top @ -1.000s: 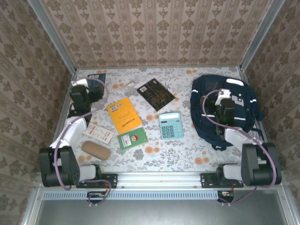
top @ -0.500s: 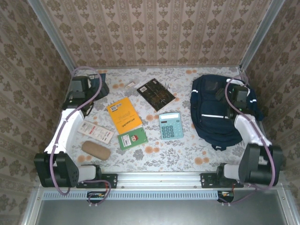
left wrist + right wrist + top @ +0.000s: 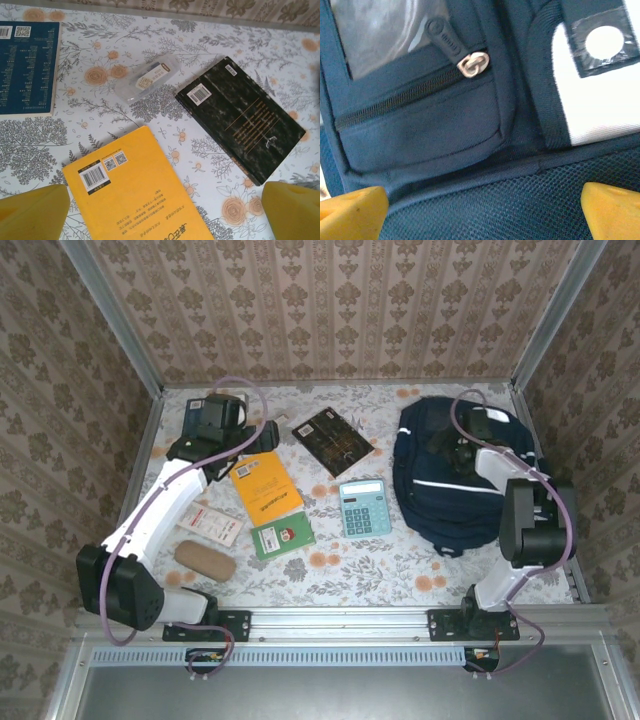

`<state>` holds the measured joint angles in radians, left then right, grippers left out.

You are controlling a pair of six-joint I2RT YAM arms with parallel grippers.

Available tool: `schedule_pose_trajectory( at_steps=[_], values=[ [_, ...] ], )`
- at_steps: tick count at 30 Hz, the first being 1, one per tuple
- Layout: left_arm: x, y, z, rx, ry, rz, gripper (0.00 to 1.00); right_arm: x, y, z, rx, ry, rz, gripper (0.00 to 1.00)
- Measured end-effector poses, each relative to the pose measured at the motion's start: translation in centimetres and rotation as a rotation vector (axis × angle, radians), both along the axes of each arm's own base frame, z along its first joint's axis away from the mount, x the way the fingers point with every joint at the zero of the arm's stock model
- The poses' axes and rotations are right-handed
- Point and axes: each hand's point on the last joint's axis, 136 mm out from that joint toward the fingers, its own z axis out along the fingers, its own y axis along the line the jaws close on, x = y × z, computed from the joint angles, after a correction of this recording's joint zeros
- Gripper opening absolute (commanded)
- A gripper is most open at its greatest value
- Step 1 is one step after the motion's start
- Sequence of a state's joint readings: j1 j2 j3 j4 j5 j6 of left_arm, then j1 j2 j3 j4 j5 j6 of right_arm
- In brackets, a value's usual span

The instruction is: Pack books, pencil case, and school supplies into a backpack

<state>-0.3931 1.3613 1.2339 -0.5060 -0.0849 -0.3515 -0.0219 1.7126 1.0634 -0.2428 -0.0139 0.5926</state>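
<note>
My left gripper [image 3: 260,434] hangs open above the far end of the orange-yellow book [image 3: 135,195], nothing between its yellow fingertips [image 3: 32,212]. The black book [image 3: 240,117] lies to its right, the dark blue book [image 3: 25,70] at the far left. A small white eraser in clear wrap [image 3: 148,79] rests between them. The green book [image 3: 282,536], light blue calculator [image 3: 363,507], white card [image 3: 210,523] and tan pencil case [image 3: 205,560] lie nearer the bases. My right gripper [image 3: 440,445] is open just over the navy backpack [image 3: 450,490], close to its zipped pocket [image 3: 420,130].
Patterned walls with metal posts close in the table's back and sides. A metal rail [image 3: 340,620] runs along the near edge. The floral cloth [image 3: 340,570] shows bare in front of the calculator. The backpack's zipper pull [image 3: 472,62] and white patch [image 3: 600,100] sit under my right wrist.
My left gripper swung from the far left corner rightwards over the yellow book. The right gripper moved left across the backpack's top, and the backpack's outline shifted slightly left.
</note>
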Motion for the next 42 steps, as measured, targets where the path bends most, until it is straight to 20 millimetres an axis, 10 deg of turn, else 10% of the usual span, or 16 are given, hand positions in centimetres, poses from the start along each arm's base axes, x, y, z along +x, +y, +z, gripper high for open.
schedule_pose_trajectory(
  at_steps=[9, 15, 26, 32, 42],
  values=[
    [-0.1, -1.6, -0.7, 0.076, 0.015, -0.047, 1.0, 1.3, 14.0, 0.5, 0.078, -0.023, 0.247, 1.0],
    [-1.0, -6.3, -2.0, 0.106, 0.043, -0.153, 1.0, 1.4, 17.8, 2.3, 0.138, -0.028, 0.34, 1.0],
    [-2.9, -13.7, -8.0, 0.019, 0.241, -0.194, 0.84, -2.7, 9.8, 9.6, 0.046, -0.162, 0.267, 1.0],
    [-2.8, -17.4, -13.5, -0.028, 0.414, -0.186, 0.73, -5.7, 4.7, 7.2, 0.005, -0.1, 0.175, 0.96],
    [-1.7, -21.3, -17.4, -0.027, 0.535, -0.2, 0.44, -8.6, 3.9, 4.7, -0.015, -0.026, 0.196, 0.64]
  ],
)
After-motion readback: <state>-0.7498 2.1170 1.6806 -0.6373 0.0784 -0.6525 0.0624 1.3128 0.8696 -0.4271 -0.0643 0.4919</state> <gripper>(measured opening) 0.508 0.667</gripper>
